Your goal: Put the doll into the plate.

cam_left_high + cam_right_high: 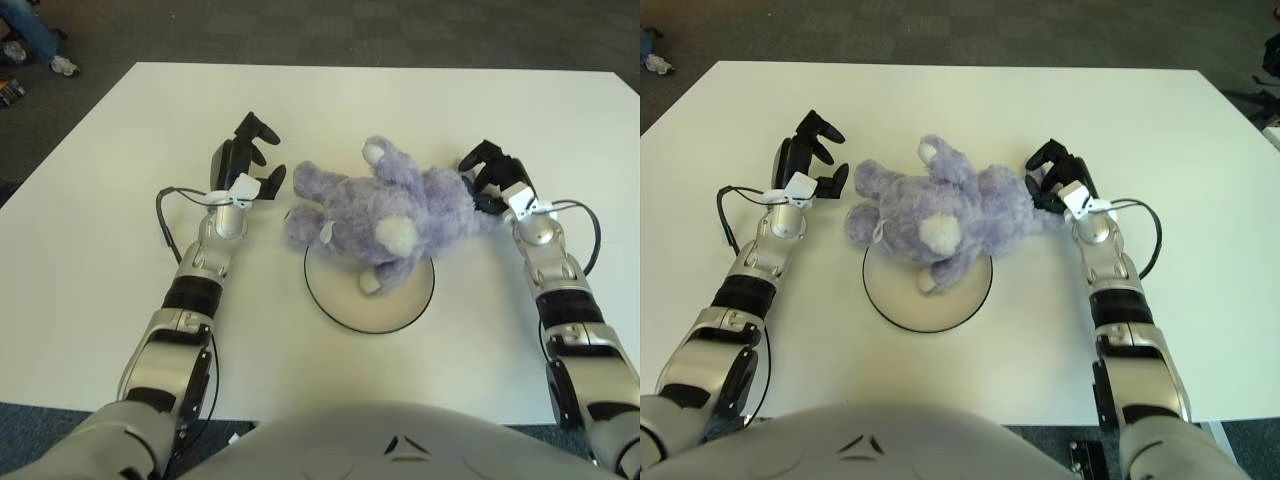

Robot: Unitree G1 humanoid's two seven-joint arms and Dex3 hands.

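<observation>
A purple plush doll (385, 205) lies across the back half of a round white plate (385, 305) with a dark rim, in the middle of the white table. Its body overhangs the plate to the left and right. My left hand (258, 158) is just left of the doll, fingers spread, holding nothing, with a small gap to the doll. My right hand (488, 178) is at the doll's right end, fingers loosely curled, fingertips close against the plush.
The white table (120, 260) extends wide on both sides and behind the doll. Dark carpet lies beyond the far edge, with a person's shoe (63, 66) at the top left. My torso fills the bottom edge.
</observation>
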